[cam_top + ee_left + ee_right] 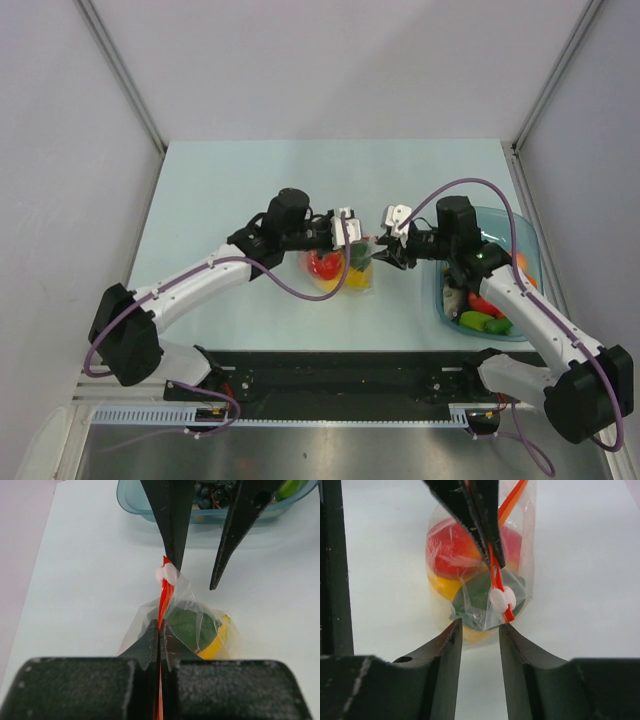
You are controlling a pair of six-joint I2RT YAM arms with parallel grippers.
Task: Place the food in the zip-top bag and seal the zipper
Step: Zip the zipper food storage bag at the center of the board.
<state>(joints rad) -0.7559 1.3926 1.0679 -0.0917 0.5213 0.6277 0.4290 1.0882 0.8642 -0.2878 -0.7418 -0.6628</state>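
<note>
So from the top cam, the zip-top bag sits mid-table with the food inside and both grippers meeting right over it. The left gripper comes in from the left, the right gripper from the teal tub side. Left wrist cam: its jaws are pinched tight on the red-orange zipper, which stands on edge. The white slider is at the far end, right by the tip of one of the right gripper's spread fingers. Right wrist cam: its jaws are parted and gripping nothing, with the slider just above the gap. Red, yellow and green pieces show through the plastic.
</note>
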